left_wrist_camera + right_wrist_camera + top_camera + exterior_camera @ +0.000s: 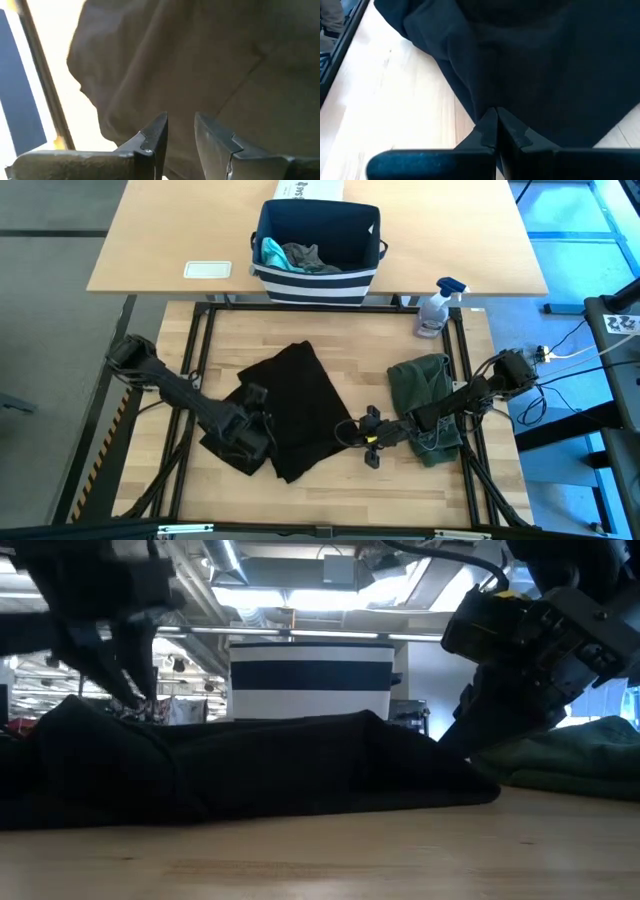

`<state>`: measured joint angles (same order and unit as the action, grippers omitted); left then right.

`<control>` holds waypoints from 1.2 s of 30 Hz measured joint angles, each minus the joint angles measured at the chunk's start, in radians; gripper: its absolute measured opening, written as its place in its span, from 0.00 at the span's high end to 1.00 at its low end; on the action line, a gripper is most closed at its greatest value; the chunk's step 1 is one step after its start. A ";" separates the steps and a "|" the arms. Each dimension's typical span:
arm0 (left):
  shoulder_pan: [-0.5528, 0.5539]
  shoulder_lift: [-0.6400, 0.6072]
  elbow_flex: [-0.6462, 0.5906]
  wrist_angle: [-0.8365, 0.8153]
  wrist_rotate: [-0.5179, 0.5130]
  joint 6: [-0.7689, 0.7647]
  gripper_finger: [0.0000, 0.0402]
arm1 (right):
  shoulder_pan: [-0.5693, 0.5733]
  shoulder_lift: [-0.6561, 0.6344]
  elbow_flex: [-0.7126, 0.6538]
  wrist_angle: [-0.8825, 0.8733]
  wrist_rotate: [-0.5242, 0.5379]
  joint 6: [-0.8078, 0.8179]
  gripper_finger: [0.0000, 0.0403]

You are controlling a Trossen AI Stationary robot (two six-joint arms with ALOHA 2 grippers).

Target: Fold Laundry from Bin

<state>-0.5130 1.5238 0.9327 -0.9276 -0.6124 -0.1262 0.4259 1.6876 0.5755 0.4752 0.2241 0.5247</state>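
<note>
The left gripper (180, 131) is held low over the table's left side, its fingers slightly parted. The right gripper (496, 122) is stretched toward the middle, fingertips pressed together.

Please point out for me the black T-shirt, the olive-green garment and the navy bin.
black T-shirt (300, 405), high view, middle of the cloth.
olive-green garment (420, 380), high view, its upper part.
navy bin (315, 280), high view, striped front wall.
</note>
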 joint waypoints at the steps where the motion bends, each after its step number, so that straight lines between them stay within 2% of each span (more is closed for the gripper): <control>1: 0.011 -0.017 -0.027 0.039 0.003 0.008 0.77 | 0.000 0.000 0.000 0.000 -0.001 0.000 0.99; 6: 0.094 -0.126 -0.179 0.251 0.006 0.081 0.77 | 0.000 0.000 0.000 0.000 -0.031 0.000 0.99; 11: 0.221 -0.171 -0.284 0.309 0.063 0.085 0.77 | 0.023 -0.001 0.001 0.007 -0.059 0.000 0.99; 15: 0.298 -0.171 -0.329 0.397 0.129 0.125 0.77 | 0.063 -0.001 0.002 0.011 -0.039 0.007 0.99; 23: 0.387 -0.170 -0.345 0.460 0.186 0.163 0.77 | 0.077 -0.001 0.003 -0.092 0.015 0.076 0.99; 32: 0.394 -0.170 -0.345 0.455 0.252 0.113 0.77 | 0.036 -0.004 0.006 -0.204 0.056 0.103 0.99; 36: 0.387 -0.170 -0.345 0.445 0.337 0.097 0.77 | 0.037 -0.007 0.007 -0.267 0.120 0.125 0.99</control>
<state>-0.1256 1.3537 0.5873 -0.4823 -0.2752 -0.0290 0.4625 1.6810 0.5824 0.2081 0.3443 0.6500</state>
